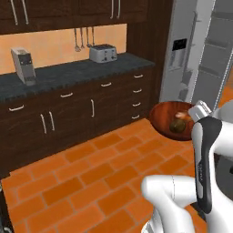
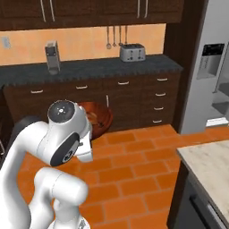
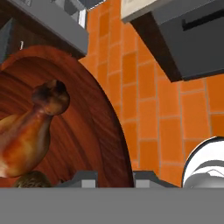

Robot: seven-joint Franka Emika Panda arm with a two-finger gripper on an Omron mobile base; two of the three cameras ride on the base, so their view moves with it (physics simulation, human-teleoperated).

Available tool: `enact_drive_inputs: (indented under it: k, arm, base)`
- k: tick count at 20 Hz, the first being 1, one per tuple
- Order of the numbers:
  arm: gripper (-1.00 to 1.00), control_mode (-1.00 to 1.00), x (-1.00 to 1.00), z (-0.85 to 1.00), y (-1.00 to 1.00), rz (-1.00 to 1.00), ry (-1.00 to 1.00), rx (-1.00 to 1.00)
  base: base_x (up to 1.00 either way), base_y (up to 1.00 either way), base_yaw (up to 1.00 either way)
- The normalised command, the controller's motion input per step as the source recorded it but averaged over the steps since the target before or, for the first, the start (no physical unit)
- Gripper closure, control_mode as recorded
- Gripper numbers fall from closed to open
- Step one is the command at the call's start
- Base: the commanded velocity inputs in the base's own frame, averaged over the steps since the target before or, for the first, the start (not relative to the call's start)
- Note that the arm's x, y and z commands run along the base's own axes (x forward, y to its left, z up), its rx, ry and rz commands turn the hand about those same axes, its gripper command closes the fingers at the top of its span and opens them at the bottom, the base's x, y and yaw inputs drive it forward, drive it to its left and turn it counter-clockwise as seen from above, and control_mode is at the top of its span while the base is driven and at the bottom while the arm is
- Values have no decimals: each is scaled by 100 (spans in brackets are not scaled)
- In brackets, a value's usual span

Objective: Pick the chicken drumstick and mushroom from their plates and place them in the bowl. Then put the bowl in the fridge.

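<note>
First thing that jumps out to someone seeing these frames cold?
The reddish-brown bowl held in the air over the orange brick floor, the gripper shut on its rim, with the chicken drumstick lying inside it and a dark lump, probably the mushroom, beside it. Behind it on the right stands the grey fridge with its door swung open, shelves showing.

Glossy reddish-brown bowl (image 1: 169, 117) aloft, holding chicken drumstick (image 3: 27, 131) and mushroom (image 1: 177, 126).

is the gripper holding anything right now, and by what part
Yes: the gripper is shut on the bowl, pinching its rim, with the chicken drumstick and mushroom inside.
</note>
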Motion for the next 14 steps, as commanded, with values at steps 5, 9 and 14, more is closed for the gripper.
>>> enact_drive_inputs:
  k: [5, 9, 14]
  arm:
    - [100, 100, 0, 0, 0, 0, 0, 0]
    - [100, 100, 0, 0, 0, 0, 0, 0]
    - [100, 100, 0, 0, 0, 0, 0, 0]
  base:
    - [100, 37, -36]
    - [100, 42, -39]
    - [100, 37, -41]
